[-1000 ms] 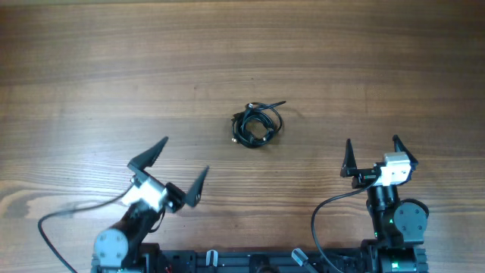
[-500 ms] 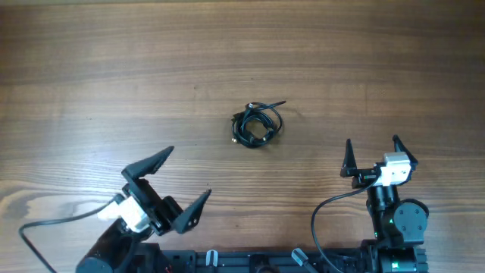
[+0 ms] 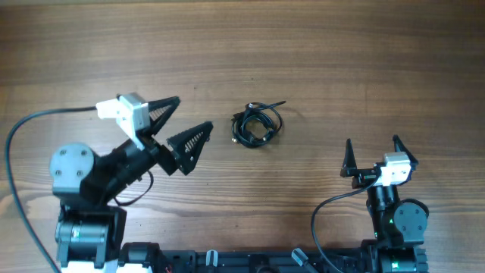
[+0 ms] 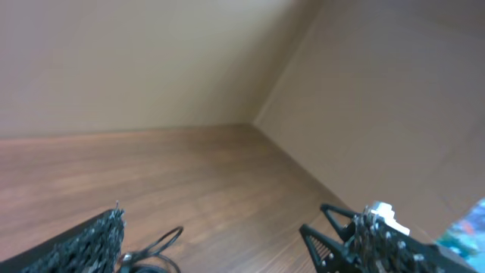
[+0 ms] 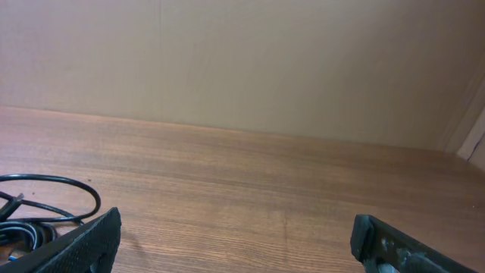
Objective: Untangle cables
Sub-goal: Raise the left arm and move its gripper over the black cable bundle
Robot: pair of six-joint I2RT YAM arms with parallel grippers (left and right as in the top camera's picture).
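Left of cables [image 3: 257, 125], near them | our left fingers [image 3: 189, 140], wide and empty, have just swung in | cables sit knotted on surface [image 3: 341, 61], untouched | right fingers [image 3: 348, 161] wide, well apart | we judge first pick close, untangling not begun

Soft, even light; the cables [image 3: 250, 127] cast faint shadows, and the left wrist view is blurred.

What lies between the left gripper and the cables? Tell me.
Only bare wooden table separates the left gripper from the cables, per the overhead view.
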